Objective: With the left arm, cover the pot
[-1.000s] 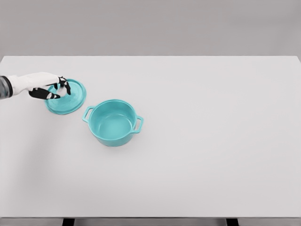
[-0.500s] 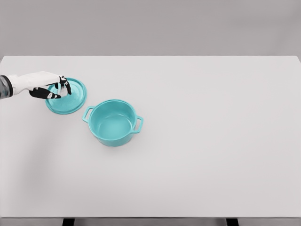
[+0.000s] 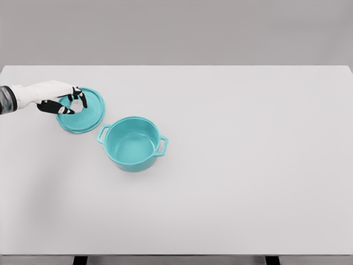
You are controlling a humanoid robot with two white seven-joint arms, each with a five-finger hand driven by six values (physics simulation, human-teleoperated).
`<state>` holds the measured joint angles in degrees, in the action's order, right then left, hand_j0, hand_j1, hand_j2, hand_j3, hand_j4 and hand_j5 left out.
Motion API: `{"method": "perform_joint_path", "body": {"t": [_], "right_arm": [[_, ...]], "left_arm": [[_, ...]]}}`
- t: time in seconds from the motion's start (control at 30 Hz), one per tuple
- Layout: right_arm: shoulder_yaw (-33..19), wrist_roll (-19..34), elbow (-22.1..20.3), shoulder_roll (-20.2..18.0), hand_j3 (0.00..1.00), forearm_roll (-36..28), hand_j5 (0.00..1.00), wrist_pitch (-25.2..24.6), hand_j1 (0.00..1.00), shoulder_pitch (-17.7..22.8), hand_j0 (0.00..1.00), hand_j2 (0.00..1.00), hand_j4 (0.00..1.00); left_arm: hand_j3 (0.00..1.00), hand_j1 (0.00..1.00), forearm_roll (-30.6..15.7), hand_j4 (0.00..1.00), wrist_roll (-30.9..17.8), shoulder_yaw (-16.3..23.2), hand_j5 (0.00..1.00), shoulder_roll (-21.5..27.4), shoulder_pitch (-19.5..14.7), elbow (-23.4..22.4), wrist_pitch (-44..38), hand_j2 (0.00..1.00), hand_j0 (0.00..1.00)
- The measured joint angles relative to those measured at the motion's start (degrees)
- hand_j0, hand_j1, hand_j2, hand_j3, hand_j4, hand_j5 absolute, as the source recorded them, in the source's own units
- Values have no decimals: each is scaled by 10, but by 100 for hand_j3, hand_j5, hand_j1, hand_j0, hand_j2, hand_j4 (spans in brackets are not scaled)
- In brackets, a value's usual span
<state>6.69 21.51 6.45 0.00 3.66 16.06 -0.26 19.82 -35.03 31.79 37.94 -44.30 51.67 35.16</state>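
A teal pot (image 3: 133, 143) with two side handles stands open on the white table, left of the middle. Up and to its left is the round teal lid (image 3: 83, 114), apart from the pot's rim. My left hand (image 3: 73, 103) reaches in from the left edge and its black-tipped fingers are curled around the lid's pale knob. The lid looks slightly raised above the table. The right arm does not show.
The white table (image 3: 248, 165) fills the view, with its far edge against a grey wall and its front edge near the bottom of the picture. Nothing else stands on it.
The left hand has moved a little up and to the right, carrying the lid with it by the knob. The pot has stayed where it was.
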Motion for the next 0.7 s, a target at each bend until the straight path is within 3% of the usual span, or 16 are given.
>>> {"method": "perform_joint_path", "body": {"t": [0.1,0.3,0.7], "right_arm": [[0,0,0,0,100,0,100,0,100,0,100,100,100],[0,0,0,0,100,0,100,0,100,0,100,100,100],[0,0,0,0,100,0,100,0,100,0,100,100,100]], "left_arm": [[51,51,-5,51,0,2,51,2,0,5,0,51,51],[51,51,-60,51,0,46,51,25,-4,24,0,51,51],[51,51,-112,51,0,67,51,54,-25,48,0,51,51]]}}
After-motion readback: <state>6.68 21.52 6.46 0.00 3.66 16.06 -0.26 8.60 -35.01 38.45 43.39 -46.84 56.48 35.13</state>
